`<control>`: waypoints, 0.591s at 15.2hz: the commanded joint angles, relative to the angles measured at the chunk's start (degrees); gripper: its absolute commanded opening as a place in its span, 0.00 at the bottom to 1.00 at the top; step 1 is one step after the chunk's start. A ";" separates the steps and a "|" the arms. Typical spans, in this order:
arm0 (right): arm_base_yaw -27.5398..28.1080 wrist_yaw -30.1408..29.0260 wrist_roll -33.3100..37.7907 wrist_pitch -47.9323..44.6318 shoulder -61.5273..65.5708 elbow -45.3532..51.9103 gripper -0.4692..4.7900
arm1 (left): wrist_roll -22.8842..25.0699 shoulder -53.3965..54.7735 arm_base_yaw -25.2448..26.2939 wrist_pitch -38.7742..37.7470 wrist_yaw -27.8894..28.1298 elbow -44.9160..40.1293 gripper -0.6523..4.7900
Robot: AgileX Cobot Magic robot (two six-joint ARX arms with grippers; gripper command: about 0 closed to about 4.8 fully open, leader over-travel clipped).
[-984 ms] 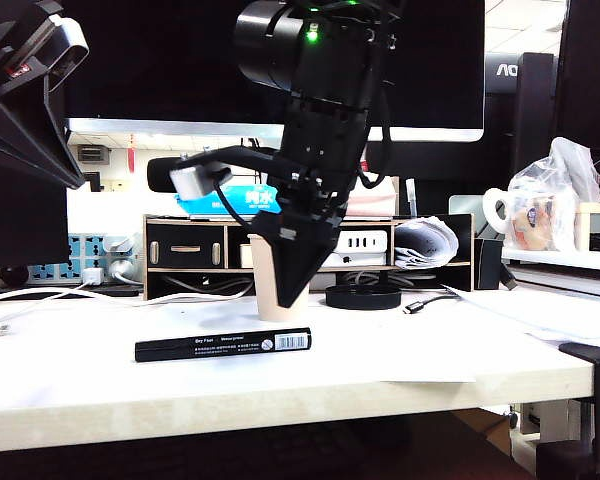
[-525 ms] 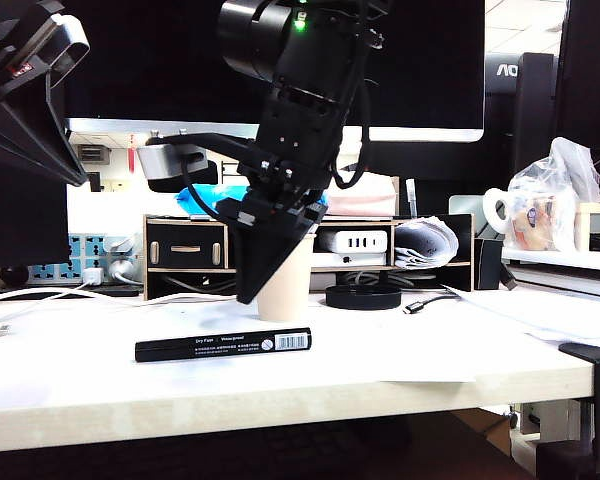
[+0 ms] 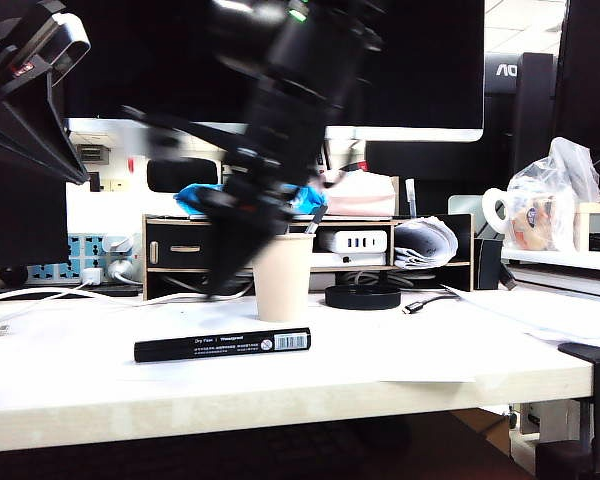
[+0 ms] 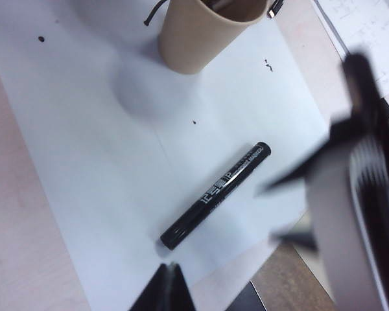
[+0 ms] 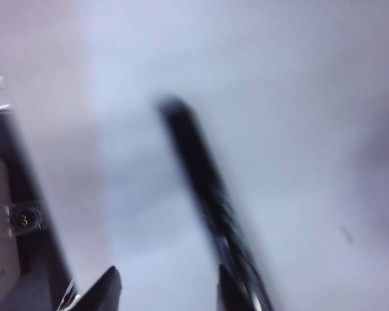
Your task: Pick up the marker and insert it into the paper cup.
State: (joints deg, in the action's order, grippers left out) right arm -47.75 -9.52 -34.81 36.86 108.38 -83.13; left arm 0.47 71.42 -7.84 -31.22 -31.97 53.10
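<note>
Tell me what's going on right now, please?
Right pincer open, empty, swinging over the marker. Left pincer high, off to the side, shut, empty. Marker flat on the paper, in front of the paper cup. Nothing blocking it.

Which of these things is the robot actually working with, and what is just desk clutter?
In the job: marker lying flat, paper cup upright behind it, right gripper open above the table.
Lying about: bagged mug, desk organiser, cables, left gripper idle.

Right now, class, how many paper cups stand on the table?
1. The paper cup stands upright on the white sheet behind the marker, the blurred right gripper beside it. Others may hide behind the arm.
</note>
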 commanded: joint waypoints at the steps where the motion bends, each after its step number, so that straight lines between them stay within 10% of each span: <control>1: -3.23 -0.92 0.07 -6.36 0.72 -0.07 0.48 | 0.44 -0.26 -0.04 0.52 -0.39 0.26 0.11; 9: -4.66 -0.09 -1.03 -11.96 5.05 -0.07 0.47 | 0.46 -0.37 0.07 0.48 5.25 0.26 0.11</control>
State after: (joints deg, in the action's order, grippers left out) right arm -52.45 -10.07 -35.46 26.22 113.10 -83.15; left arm 0.49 71.29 -7.73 -31.05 -26.79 53.08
